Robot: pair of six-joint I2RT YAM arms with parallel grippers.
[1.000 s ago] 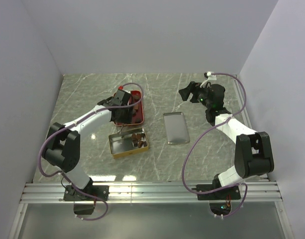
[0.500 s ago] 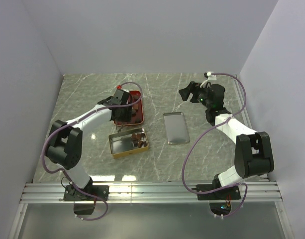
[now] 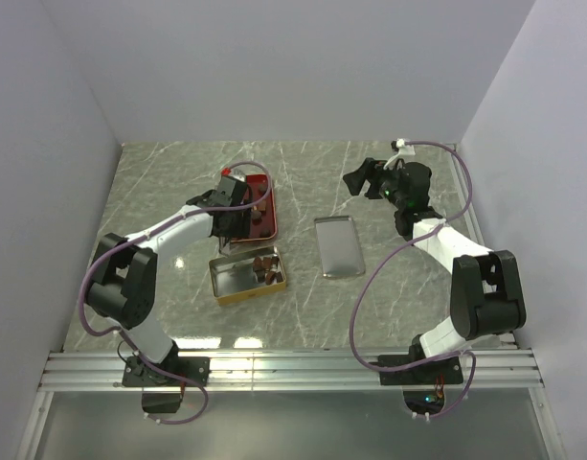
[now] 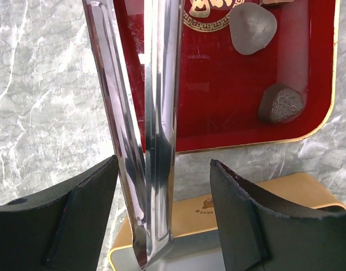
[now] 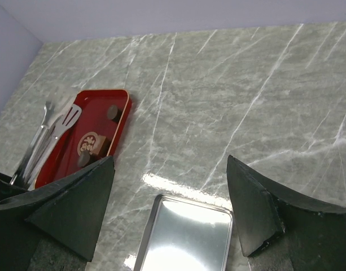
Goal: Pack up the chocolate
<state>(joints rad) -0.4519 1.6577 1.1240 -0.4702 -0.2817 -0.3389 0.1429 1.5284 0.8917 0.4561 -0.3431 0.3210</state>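
Observation:
Dark chocolate pieces (image 3: 266, 264) sit in the right end of the gold tin (image 3: 228, 280). More pieces (image 3: 261, 213) lie in the red tray (image 3: 245, 233), and one (image 4: 281, 103) shows near its corner. Metal tongs (image 4: 158, 113) lie along the tray's left side, their joined end over the tin's edge. My left gripper (image 3: 233, 198) straddles them. The jaws of this gripper (image 4: 164, 161) are open: the tongs sit by the left finger, with a clear gap to the right finger. My right gripper (image 3: 355, 179) hangs open and empty over the back right.
The tin's silver lid (image 3: 338, 246) lies on the marble table between the two arms, under my right gripper (image 5: 170, 164). White walls close off the table on three sides. The red tray (image 5: 96, 104) and tongs (image 5: 40, 144) lie to its left.
My left gripper has slid a little toward the near left along the tray, over the tongs' handles. The tongs have stayed put. The right arm has not moved.

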